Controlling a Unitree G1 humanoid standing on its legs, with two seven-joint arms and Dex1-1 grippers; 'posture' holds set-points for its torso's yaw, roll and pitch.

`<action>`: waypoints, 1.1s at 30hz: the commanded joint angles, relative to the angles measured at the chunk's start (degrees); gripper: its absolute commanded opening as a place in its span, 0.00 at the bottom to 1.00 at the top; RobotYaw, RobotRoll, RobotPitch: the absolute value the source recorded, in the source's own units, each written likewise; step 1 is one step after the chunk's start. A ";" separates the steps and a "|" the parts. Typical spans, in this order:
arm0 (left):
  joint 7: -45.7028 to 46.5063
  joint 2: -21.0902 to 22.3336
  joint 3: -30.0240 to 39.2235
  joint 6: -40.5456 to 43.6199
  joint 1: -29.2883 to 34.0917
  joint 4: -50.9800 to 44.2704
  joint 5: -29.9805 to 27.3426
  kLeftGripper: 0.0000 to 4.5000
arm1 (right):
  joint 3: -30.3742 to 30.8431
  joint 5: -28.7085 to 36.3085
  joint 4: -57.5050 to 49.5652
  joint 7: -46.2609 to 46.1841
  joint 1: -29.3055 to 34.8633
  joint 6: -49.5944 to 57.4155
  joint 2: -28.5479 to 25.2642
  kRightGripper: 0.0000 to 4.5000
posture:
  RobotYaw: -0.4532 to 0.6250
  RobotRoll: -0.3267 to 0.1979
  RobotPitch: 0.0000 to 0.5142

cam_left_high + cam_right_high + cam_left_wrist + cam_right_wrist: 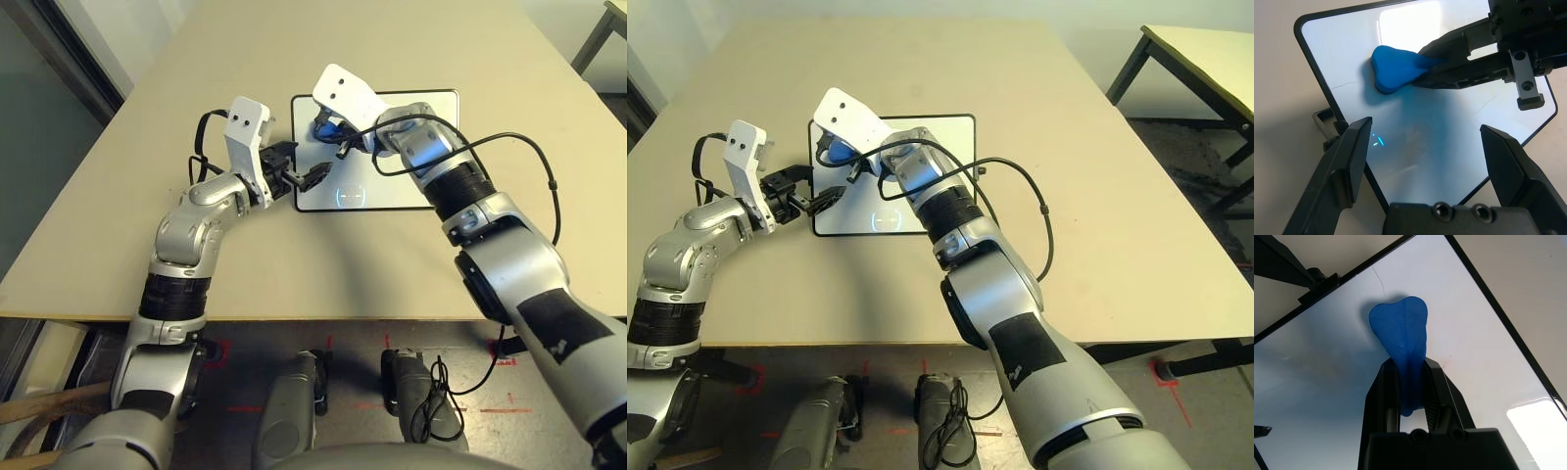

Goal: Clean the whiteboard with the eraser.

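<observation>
whiteboard point(1449, 147) corner cut off (wrist view)

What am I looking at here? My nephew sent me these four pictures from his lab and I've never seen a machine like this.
It is a humanoid robot with two silver arms, standing at a beige table. Two pictures come from a camera pair on its head, looking down over the arms. The other two come from small cameras on each wrist, looking along that arm's black fingers.

On the table lies a whiteboard with a thin black frame and a faint blue reflection near its close edge. The right gripper is shut on a small blue eraser, pressing it onto the board near its far left corner. The left gripper is open, its fingers spread at the board's left edge; whether it touches the frame I cannot tell.
</observation>
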 commanded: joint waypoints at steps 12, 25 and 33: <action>0.12 0.03 -0.31 -0.43 -0.01 0.82 0.46 1.00 | -1.55 -0.25 7.87 -3.72 -2.61 -4.57 0.18 0.13 | 0.50 0.62 0.34; 0.16 -0.10 -0.27 -0.59 -0.06 1.00 0.48 1.00 | 1.67 -1.27 -4.39 -0.46 3.96 1.72 -0.10 0.13 | 0.50 0.62 0.34; 0.23 -0.27 -0.31 -0.80 0.10 0.92 0.51 1.00 | -2.87 0.53 7.38 -7.26 -4.31 -5.72 -0.57 0.13 | 0.50 0.62 0.34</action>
